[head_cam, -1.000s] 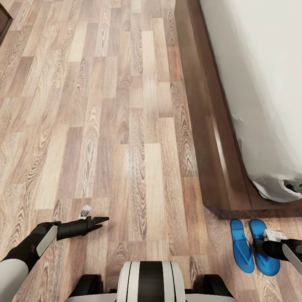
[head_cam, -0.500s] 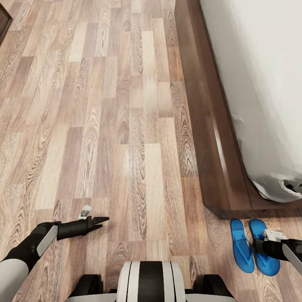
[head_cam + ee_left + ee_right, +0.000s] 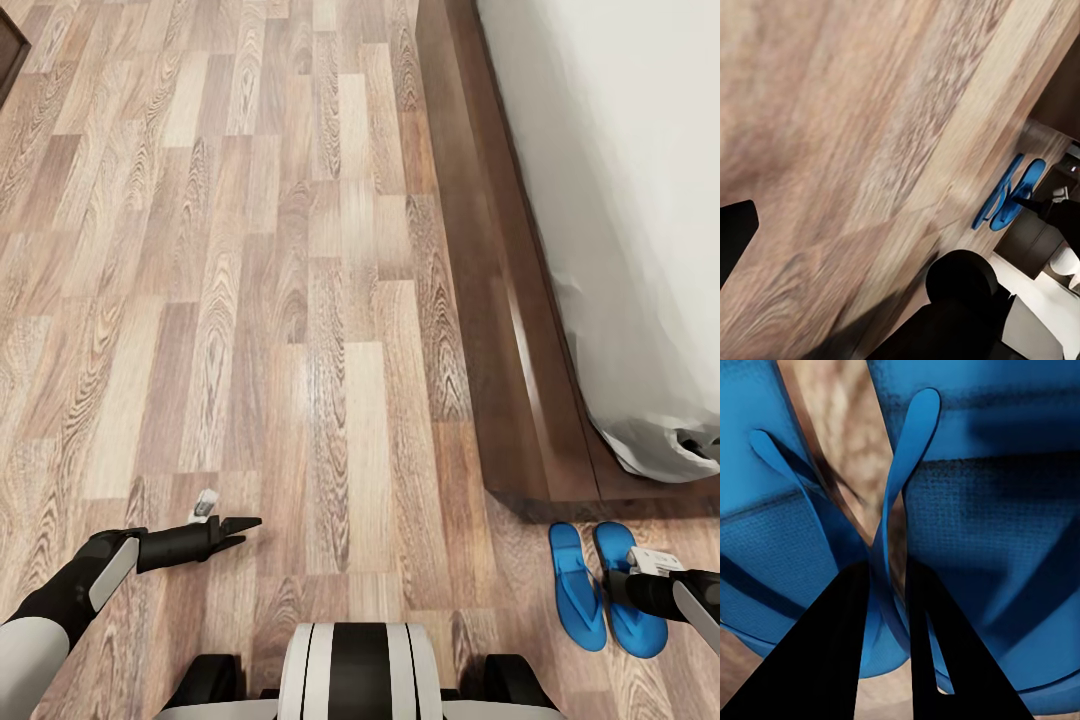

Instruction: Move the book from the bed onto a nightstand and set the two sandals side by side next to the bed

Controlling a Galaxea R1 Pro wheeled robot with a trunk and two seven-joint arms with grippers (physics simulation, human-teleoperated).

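Observation:
Two bright blue sandals lie side by side on the wood floor just off the bed's foot corner, one (image 3: 576, 588) on the left and one (image 3: 632, 608) on the right; the left wrist view shows the sandals (image 3: 1016, 193) far off. My right gripper (image 3: 608, 584) is low over them, between the pair. In the right wrist view its black fingers (image 3: 832, 660) are open around a blue sandal strap (image 3: 907, 457). My left gripper (image 3: 245, 528) hovers open over bare floor at the lower left, holding nothing. The bed has a dark brown frame (image 3: 500, 300) and a pale mattress (image 3: 620, 200). The book and nightstand are out of view.
Light wood plank floor (image 3: 250, 300) stretches wide to the left of the bed. A dark furniture corner (image 3: 6, 50) shows at the top left. My base (image 3: 358, 675) sits at the bottom middle.

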